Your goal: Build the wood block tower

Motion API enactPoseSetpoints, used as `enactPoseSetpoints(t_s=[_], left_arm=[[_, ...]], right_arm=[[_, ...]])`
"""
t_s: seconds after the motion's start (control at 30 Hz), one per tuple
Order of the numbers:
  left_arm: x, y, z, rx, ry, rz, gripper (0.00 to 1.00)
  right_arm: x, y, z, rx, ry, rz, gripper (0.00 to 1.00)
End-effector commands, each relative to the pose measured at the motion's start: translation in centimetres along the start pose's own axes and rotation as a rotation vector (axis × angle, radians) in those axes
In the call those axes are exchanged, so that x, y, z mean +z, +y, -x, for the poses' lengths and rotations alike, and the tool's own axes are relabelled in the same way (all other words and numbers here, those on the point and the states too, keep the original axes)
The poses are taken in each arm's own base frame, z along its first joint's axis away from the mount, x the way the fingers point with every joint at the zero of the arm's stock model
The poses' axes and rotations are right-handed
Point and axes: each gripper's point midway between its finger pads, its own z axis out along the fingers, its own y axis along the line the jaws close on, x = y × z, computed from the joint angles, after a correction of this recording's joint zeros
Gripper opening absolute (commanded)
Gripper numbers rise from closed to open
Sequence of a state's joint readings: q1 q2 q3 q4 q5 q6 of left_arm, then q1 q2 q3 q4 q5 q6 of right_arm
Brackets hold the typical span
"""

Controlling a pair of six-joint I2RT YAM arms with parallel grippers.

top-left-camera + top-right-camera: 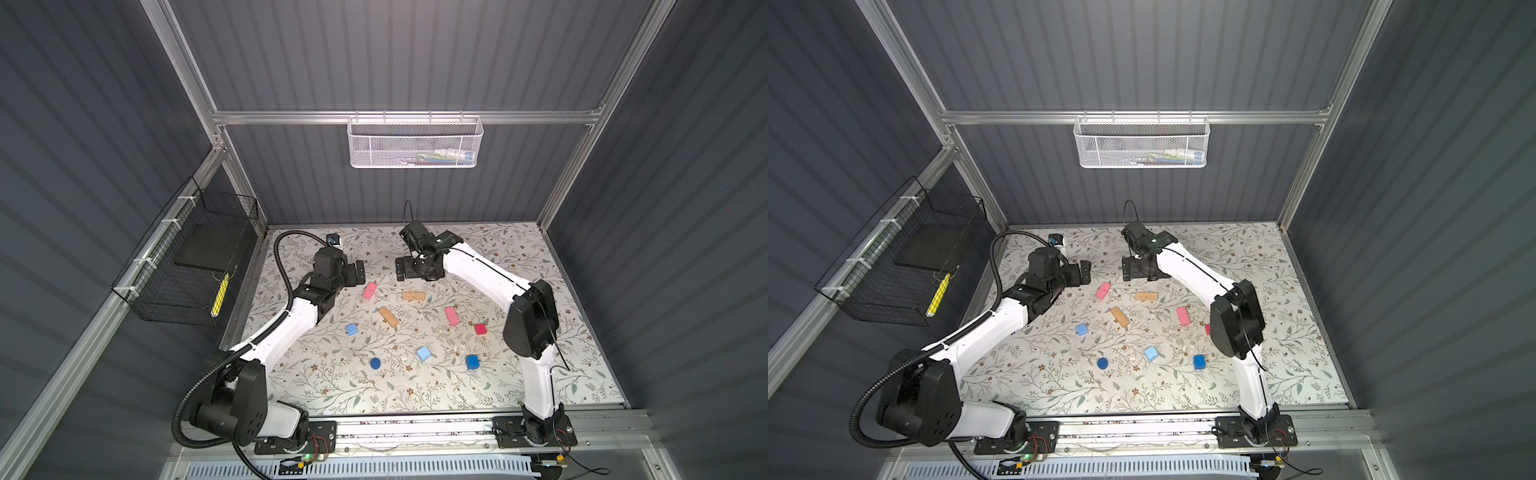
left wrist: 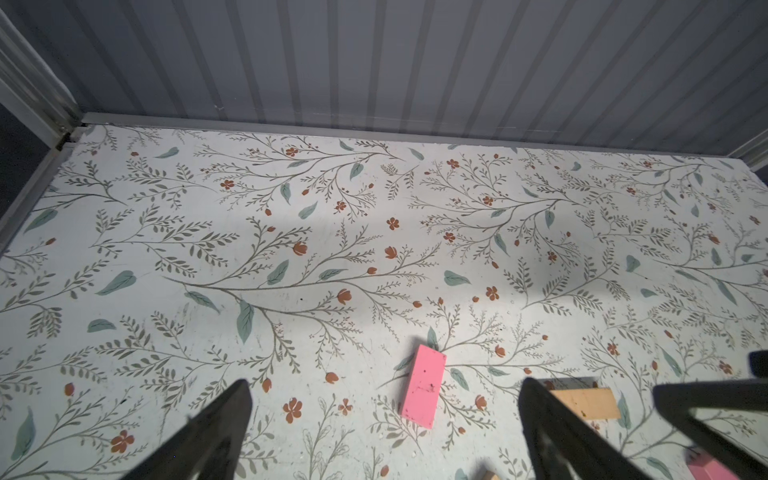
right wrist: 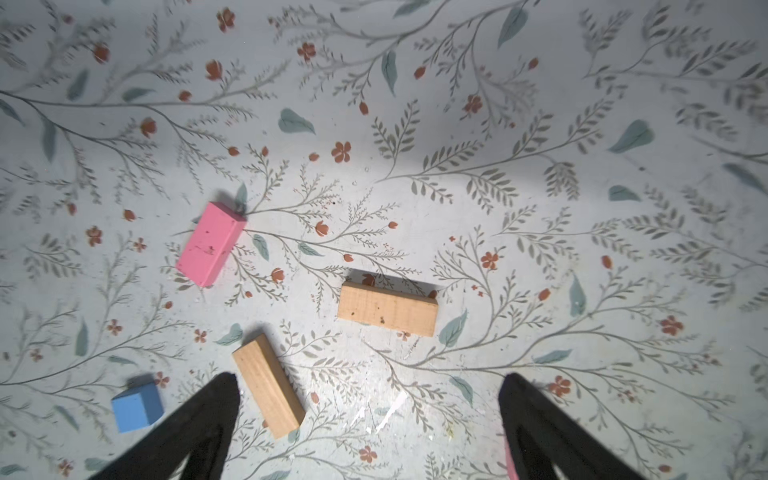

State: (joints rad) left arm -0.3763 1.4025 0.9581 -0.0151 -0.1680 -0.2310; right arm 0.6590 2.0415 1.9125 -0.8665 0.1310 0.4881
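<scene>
Both arms' jaws are hanging wide open, empty, just behind the left pink oblong [image 1: 369, 290]. Eight other blocks [image 1: 424, 353] are lying scattered before it, well inside the edges of the surface [image 1: 332, 386].

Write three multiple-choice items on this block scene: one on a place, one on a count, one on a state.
1. Where does the dark blue disc lie?
A) on a tan oblong
B) alone on the table
C) in the white basket

2. How many pink oblongs lie on the table?
A) one
B) two
C) four

3. How does the right tool stand?
A) open and empty
B) shut on a red cube
C) shut on a tan oblong

Answers:
1 B: both top views show the disc flat on the table, touching nothing.
2 B: two pink oblongs lie apart, none stacked.
3 A: the right wrist view shows its fingers spread, with nothing gripped between them.
</scene>
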Motion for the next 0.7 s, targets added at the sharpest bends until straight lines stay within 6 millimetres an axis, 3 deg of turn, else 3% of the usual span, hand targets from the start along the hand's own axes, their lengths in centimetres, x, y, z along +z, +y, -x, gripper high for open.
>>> enactPoseSetpoints(t_s=[0.0, 0.27, 0.5, 0.67], left_arm=[[-0.6, -1.7, -0.7, 0.070, 0.029, -0.110, 1.00], [-2.9, -5.0, -2.7, 0.193, 0.117, -0.298, 0.99], [-5.4, -7.0, -5.1, 0.223, 0.168, -0.436, 0.99], [-5.6, -8.2, -7.0, 0.310, 0.238, -0.426, 0.99]], right_arm=[[-2.4, -1.2, 1.7, 0.023, -0.079, 0.031, 0.99], [-8.4, -3.6, 5.3, 0.137, -0.308, 0.187, 0.99], [-11.3, -6.1, 6.5, 0.279, -0.443, 0.344, 0.99], [-12.7, -7.9, 6.5, 0.319, -0.527, 0.337, 0.99]])
